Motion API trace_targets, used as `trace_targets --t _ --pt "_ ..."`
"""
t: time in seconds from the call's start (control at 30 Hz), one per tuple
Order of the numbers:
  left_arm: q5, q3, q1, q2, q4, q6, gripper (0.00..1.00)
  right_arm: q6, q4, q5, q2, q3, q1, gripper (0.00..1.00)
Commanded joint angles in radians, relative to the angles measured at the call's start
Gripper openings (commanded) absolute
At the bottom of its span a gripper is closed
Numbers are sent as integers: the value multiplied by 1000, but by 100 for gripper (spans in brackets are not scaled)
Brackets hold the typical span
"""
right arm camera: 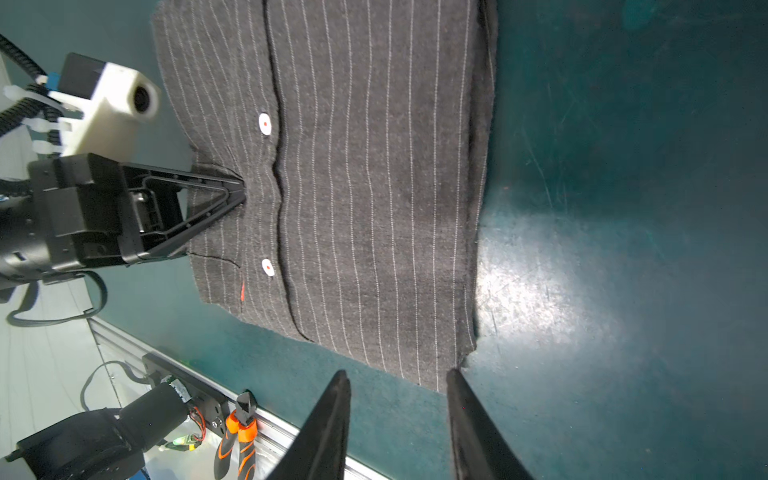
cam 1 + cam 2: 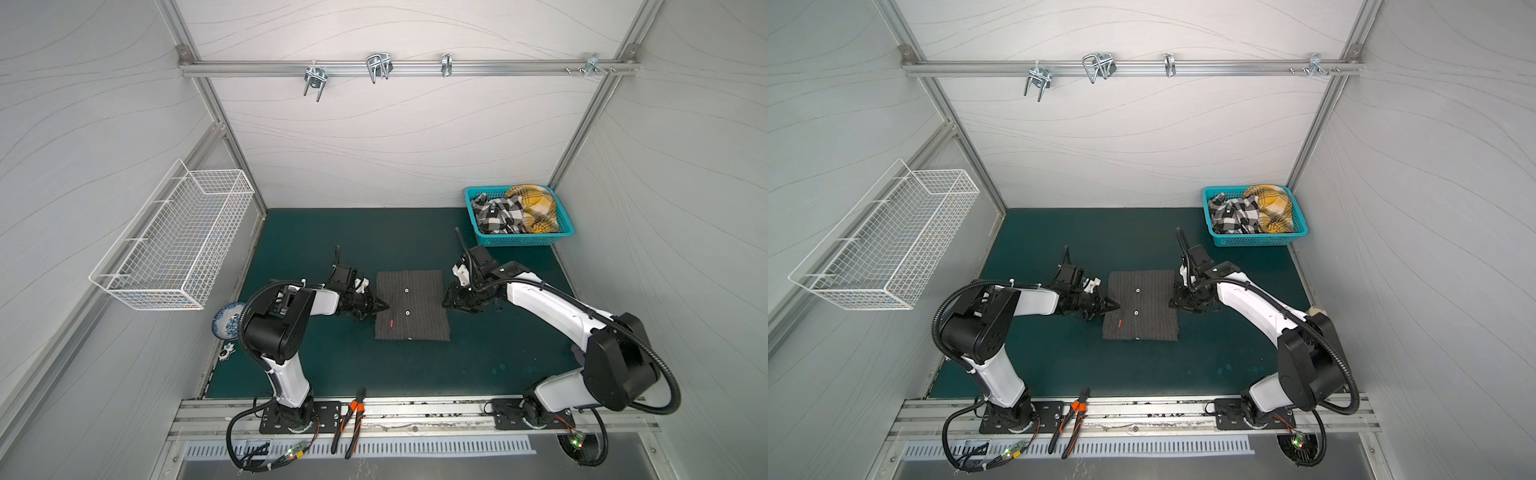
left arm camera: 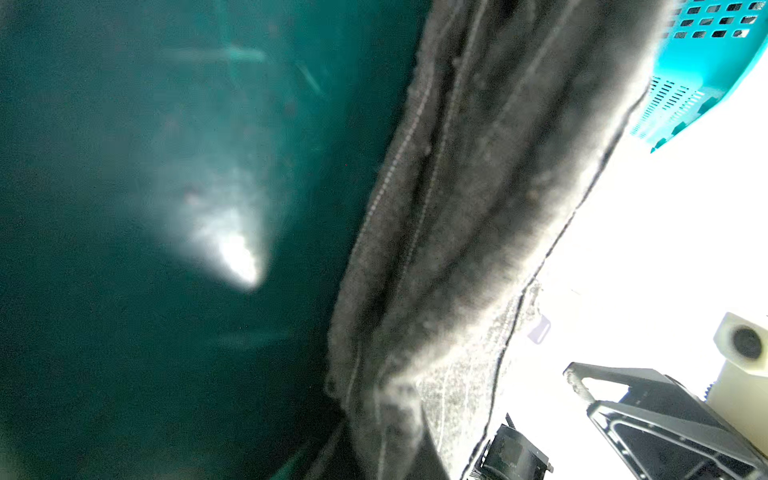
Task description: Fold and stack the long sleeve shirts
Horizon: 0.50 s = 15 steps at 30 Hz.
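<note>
One long sleeve shirt (image 2: 411,305) (image 2: 1142,305), dark grey with pale pinstripes and white buttons, lies folded into a flat rectangle in the middle of the green mat (image 2: 332,374). My left gripper (image 2: 384,307) (image 2: 1116,306) is at the shirt's left edge, shut to a point on the fabric. The left wrist view shows the shirt's layered edge (image 3: 478,208) right up against the lens, hiding the fingers. My right gripper (image 2: 446,299) (image 2: 1173,299) (image 1: 397,376) hovers at the shirt's right edge (image 1: 374,187). It is open, with only mat between its fingers.
A teal basket (image 2: 523,240) (image 2: 1258,240) at the back right holds a black-and-white plaid garment (image 2: 496,212) and a yellow plaid one (image 2: 536,208). A white wire basket (image 2: 174,241) hangs on the left wall. Orange-handled pliers (image 2: 349,419) lie on the front rail. A blue-and-white dish (image 2: 226,324) sits behind the left arm.
</note>
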Motion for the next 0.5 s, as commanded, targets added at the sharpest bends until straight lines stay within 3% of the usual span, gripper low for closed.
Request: trace_targets --t 0.0,0.47 --pt "-89 -13 -6 -1 -112 11 0 -10 10 -6 35 1 2 39" --pt "-104 0 -6 -19 -152 27 0 27 67 -67 134 36 23 39"
